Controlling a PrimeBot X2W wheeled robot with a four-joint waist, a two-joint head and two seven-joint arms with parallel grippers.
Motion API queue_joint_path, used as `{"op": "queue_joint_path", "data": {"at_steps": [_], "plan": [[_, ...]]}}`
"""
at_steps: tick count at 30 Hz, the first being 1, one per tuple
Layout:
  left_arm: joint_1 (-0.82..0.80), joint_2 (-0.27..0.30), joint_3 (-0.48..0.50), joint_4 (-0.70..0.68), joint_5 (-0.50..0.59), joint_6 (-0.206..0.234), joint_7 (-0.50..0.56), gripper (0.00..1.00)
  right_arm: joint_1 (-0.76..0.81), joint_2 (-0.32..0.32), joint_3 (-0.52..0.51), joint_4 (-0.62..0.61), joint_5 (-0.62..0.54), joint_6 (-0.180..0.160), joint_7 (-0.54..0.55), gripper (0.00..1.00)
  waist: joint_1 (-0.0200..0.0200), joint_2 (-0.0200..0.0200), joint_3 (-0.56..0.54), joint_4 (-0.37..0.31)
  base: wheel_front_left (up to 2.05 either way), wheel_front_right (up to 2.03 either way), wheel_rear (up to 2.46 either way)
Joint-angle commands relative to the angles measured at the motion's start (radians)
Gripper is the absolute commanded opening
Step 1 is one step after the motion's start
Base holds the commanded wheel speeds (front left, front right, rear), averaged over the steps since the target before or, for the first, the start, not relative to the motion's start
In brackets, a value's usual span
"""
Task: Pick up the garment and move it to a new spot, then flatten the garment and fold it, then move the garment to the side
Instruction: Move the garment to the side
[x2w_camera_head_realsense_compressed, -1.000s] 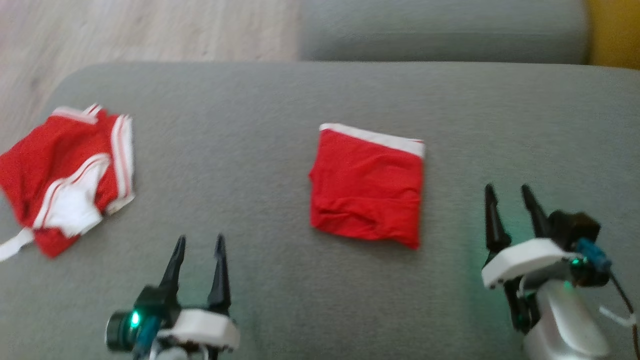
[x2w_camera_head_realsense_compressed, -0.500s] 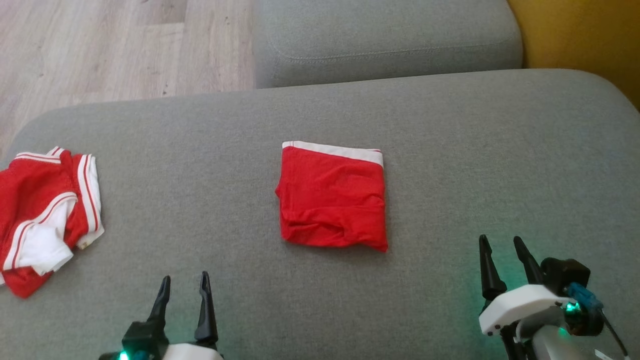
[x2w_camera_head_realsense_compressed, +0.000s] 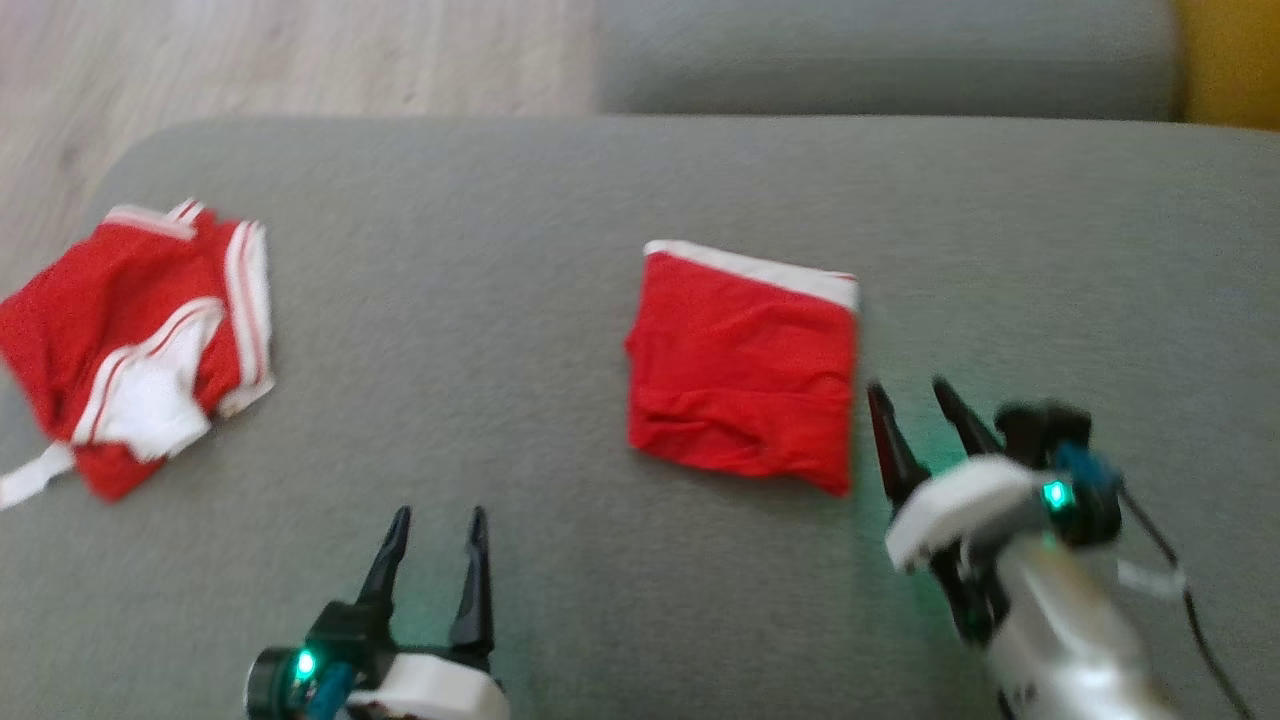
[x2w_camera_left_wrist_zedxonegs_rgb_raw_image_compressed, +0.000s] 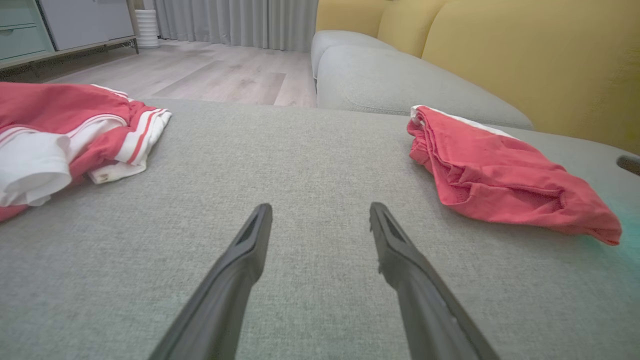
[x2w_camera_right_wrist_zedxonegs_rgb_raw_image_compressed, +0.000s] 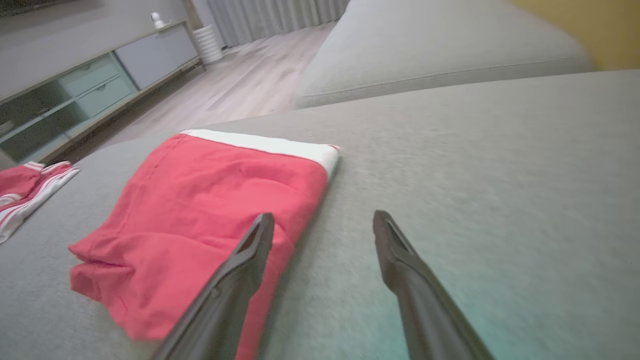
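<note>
The folded red garment (x2w_camera_head_realsense_compressed: 742, 375) lies in the centre of the head view on the grey sofa cushion (x2w_camera_head_realsense_compressed: 500, 200), with its white waistband toward the top of the frame. It looks already folded, so I judge that the step in hand is moving it to the side. To do this well, the right gripper (x2w_camera_head_realsense_compressed: 908, 388), just beside the garment's lower right corner, should go low and take all layers together at the edge, so that the fold does not open. Its fingers (x2w_camera_right_wrist_zedxonegs_rgb_raw_image_compressed: 245, 260) stand wide and hold nothing. In the right wrist view 1 finger lies over the garment's edge, but I cannot tell if it touches. The left gripper (x2w_camera_head_realsense_compressed: 439, 515), at the lower left, is also wide and empty. A 2nd red-and-white garment (x2w_camera_head_realsense_compressed: 140, 340) lies crumpled at the left edge.
</note>
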Motion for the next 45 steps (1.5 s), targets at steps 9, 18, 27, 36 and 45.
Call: {"op": "queue_joint_path", "data": {"at_steps": [9,18,27,36,45], "plan": [[-0.063,0.004,-0.031,-0.014,-0.018,0.007,-0.005,1.0,-0.188,-0.001,0.013,0.228,0.025,0.003,0.039,1.0,-0.0002,0.0,0.102,0.144,0.0,0.0,0.0],[-0.061,0.004,-0.011,-0.02,-0.006,-0.001,-0.005,1.0,-0.195,-0.001,0.052,0.246,0.087,0.003,-0.031,0.0,-0.0002,0.0,0.084,0.06,0.0,0.0,0.0],[-0.077,0.004,-0.065,-0.032,-0.002,-0.04,-0.005,1.0,-0.118,-0.001,0.139,0.117,0.096,0.003,-0.035,0.0,-0.0002,0.0,0.025,-0.265,0.0,0.0,0.0],[-0.105,0.004,-0.109,-0.022,-0.027,-0.033,-0.005,1.0,-0.086,-0.001,0.22,0.078,0.097,0.003,-0.035,0.0,-0.0002,0.0,0.042,-0.522,0.0,0.0,0.0],[-0.124,0.004,-0.13,-0.007,-0.008,-0.044,-0.005,1.0,-0.127,-0.004,0.203,0.084,0.043,0.003,-0.035,0.0,-0.0002,0.0,0.088,-0.534,0.0,0.0,0.0]]}}
